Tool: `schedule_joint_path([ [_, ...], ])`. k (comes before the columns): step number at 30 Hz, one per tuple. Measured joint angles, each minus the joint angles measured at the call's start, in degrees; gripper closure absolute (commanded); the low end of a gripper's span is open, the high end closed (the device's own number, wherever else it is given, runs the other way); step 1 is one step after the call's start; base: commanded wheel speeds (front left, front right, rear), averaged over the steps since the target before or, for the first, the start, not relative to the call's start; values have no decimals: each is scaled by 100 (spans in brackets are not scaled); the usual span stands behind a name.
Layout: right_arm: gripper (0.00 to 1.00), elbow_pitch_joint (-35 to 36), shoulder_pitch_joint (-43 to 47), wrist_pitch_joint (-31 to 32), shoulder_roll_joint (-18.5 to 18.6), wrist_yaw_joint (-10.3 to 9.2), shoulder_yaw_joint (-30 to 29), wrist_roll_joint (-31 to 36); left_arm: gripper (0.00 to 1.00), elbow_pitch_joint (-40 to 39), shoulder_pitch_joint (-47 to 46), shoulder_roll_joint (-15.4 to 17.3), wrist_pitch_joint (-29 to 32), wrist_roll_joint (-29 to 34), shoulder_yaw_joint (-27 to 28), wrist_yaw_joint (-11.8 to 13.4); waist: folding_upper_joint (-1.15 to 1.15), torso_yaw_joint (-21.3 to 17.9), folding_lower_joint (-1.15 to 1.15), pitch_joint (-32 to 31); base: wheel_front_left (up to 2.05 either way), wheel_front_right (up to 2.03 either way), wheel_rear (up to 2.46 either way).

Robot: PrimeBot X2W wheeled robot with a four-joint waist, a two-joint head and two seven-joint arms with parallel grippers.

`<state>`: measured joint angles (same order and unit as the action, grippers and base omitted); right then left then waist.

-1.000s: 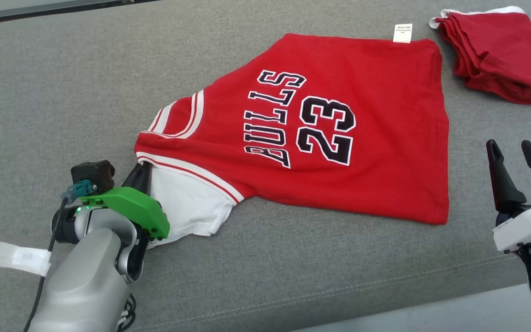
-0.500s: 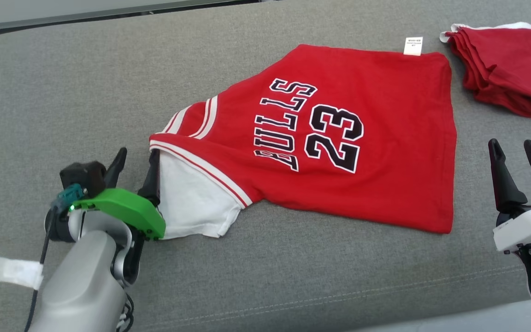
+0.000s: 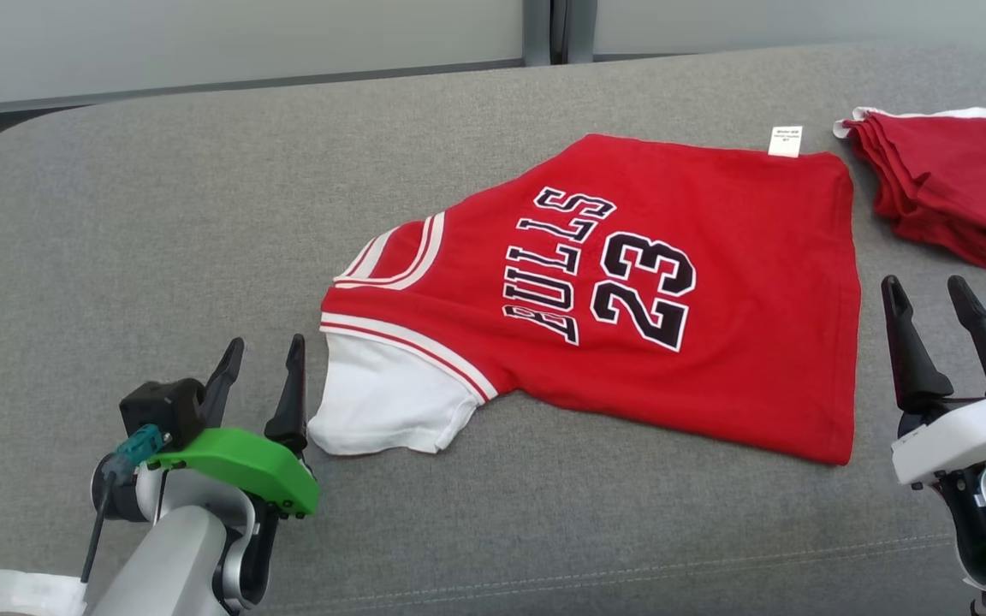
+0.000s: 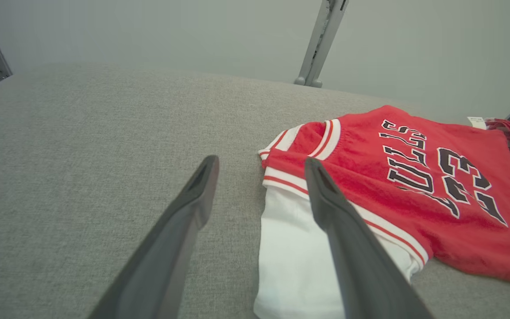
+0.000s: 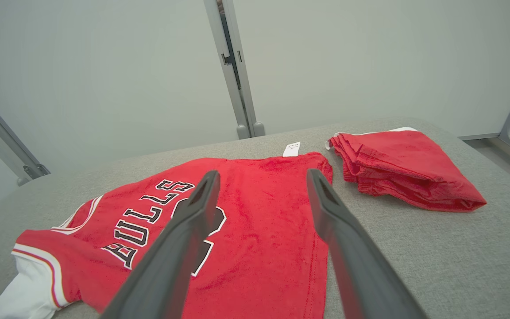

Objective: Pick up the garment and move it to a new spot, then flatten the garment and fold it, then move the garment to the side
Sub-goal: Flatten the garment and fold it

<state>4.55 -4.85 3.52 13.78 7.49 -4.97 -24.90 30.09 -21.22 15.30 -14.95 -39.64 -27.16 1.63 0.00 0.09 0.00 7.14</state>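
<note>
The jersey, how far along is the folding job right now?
Done: the jersey lies flat on the grey cushion, seemingly folded once lengthwise. In hand: nothing; the left hand, beside the white sleeve, and the right hand are open and empty. Left: tuck that sleeve, finish folding, move it aside.

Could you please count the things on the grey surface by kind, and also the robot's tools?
Jersey: 1
Folded red cloth: 1
Tools: 2, the left tool and the right tool
Total: 4
</note>
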Motion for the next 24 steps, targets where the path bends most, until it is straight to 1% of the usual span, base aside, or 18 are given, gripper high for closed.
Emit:
schedule_joint_path([
  [8,0,115,9,-119,-138,0,192,267,0,-1131,610,-15,-2,56,191,337,0,-9,0,-290,0,0,0],
  [13,0,189,74,-189,-279,0,253,455,0,-1652,1109,-40,-3,105,302,550,0,-63,0,-484,0,0,0],
  [19,0,254,260,-276,-446,0,327,783,0,-2009,1652,9,-7,151,311,809,0,-104,0,-688,0,0,0],
  [20,0,254,260,-276,-446,0,327,783,0,-2009,1652,9,-7,151,311,809,0,-104,0,-688,0,0,0],
  [22,0,268,335,-319,-565,0,369,928,0,-2175,1844,67,-7,175,358,955,0,-112,0,-751,0,0,0],
  [24,0,261,347,-343,-599,1,396,934,0,-2241,1907,81,-7,175,398,1000,0,-111,0,-766,0,0,0],
])
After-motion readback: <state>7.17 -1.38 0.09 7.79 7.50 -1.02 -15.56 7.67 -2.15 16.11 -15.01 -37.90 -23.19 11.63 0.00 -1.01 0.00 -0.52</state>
